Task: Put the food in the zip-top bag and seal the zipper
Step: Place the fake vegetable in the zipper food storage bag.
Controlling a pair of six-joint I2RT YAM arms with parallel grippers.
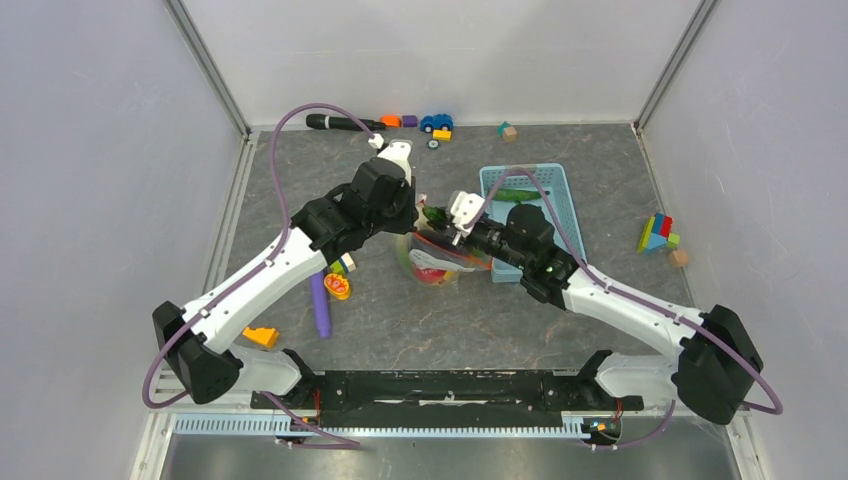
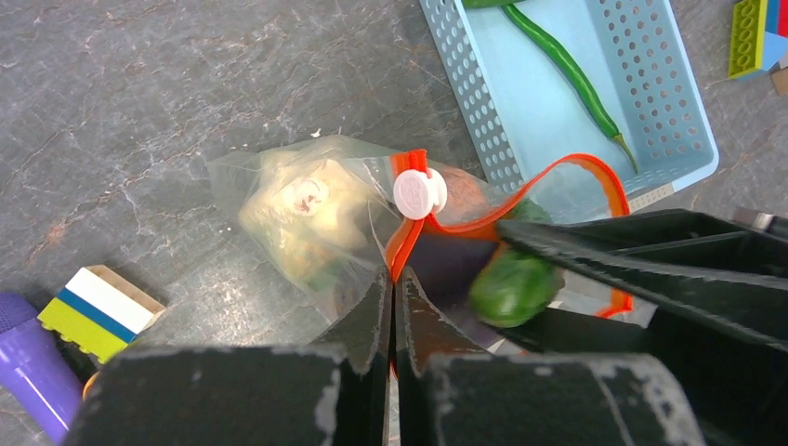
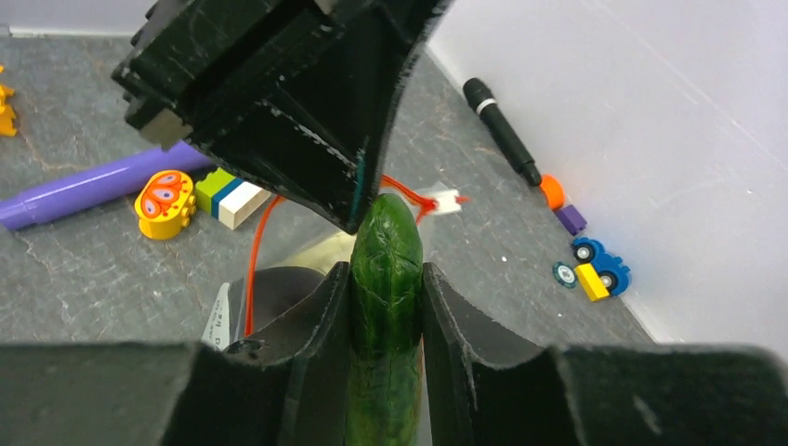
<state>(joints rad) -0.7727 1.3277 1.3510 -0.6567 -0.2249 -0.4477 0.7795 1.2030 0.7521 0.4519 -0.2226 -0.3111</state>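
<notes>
Cucumber [image 3: 384,242]: clamped between right gripper [image 3: 385,293] fingers, tip at the bag mouth | zip-top bag [image 2: 279,186]: table centre, mouth open, cabbage [image 2: 293,209] inside | left gripper [image 2: 392,288]: fingers together, pinching zipper [image 2: 595,172] edge | basket [image 2: 548,121]: just beyond the bag

**Table Stock, Counted From the Floor**

Zip-top bag [image 2: 372,177]: one. Cucumber [image 3: 385,269]: two. Cabbage [image 2: 293,209]: one. Light blue basket [image 2: 465,74]: one. Long green pepper [image 2: 567,65]: one. Purple stick [image 1: 320,305]: one. Black marker [image 1: 340,123]: one. Toy car [image 1: 436,122]: one. Butterfly disc [image 3: 164,203]: one. Toy blocks [image 1: 657,232]: several scattered, too small for a firm count.
</notes>
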